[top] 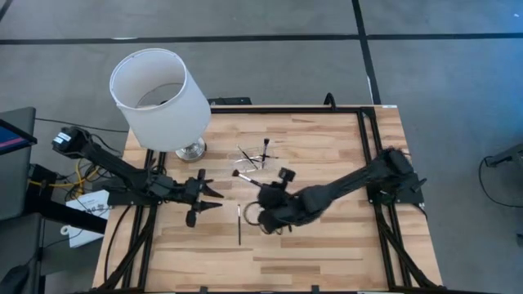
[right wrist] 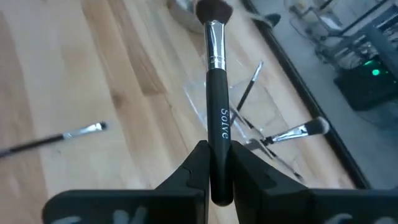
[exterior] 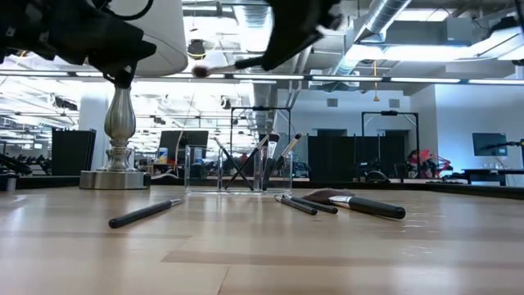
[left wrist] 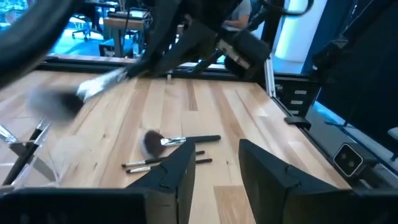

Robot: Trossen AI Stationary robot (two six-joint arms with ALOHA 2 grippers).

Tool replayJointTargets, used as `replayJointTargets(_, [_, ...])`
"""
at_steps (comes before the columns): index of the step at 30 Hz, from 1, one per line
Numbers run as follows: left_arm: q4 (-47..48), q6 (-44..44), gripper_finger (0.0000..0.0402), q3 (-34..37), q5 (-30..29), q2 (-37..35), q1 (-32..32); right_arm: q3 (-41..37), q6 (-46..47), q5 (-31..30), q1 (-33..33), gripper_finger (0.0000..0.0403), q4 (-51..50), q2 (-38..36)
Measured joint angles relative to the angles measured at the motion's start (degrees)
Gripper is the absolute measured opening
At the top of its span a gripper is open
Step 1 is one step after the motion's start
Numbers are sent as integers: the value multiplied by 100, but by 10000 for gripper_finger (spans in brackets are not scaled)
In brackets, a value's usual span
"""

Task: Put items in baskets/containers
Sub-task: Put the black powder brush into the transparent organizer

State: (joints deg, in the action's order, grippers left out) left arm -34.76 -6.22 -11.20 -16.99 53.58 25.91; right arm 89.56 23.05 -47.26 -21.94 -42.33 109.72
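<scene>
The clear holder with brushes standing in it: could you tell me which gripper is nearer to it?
Right. The right gripper, shut on a brush, hangs just short of the clear holder. The left gripper is open, farther off toward the lamp side.

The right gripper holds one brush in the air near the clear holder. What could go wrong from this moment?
1. The right gripper pinches the held brush only near its handle end, so it may tilt or slip.
2. The clear holder already has brushes leaning crosswise; the new one could catch on them or tip the holder.
3. The left gripper waits open nearby, and the lamp stands close: either could be bumped.
</scene>
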Motion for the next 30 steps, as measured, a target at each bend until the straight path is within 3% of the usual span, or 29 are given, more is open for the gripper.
replayJointTargets(3, [-21, -35, 120, 0, -41, 18, -2, -1105, -23, 2, -91, 30, 1378, -558])
replayJointTargets(7, [-31, -42, 115, 2, -132, 68, -5, -2681, -745, 284, -42, 30, 4469, -974])
replayJointTargets(10, [-57, -44, 111, 4, -232, 92, -55, -3598, -1623, 1476, 213, 30, 7131, -976])
replayJointTargets(12, [-153, -23, 109, 4, -244, 91, -137, -3935, -1683, 2379, 461, 31, 8751, -727])
replayJointTargets(14, [-359, 34, 108, 7, -253, 94, -211, -4098, -1440, 3174, 712, 31, 9757, -415])
replayJointTargets(17, [-673, 381, 108, 7, -249, 103, -305, -4034, -912, 4276, 1030, 30, 10611, 167])
replayJointTargets(22, [-931, 725, 108, 4, -237, 129, -426, -3682, -77, 5048, 1336, 32, 11561, 954])
replayJointTargets(30, [-1063, 791, 108, 4, -85, 129, -417, -3327, 251, 5351, 1469, 31, 11647, 1399])
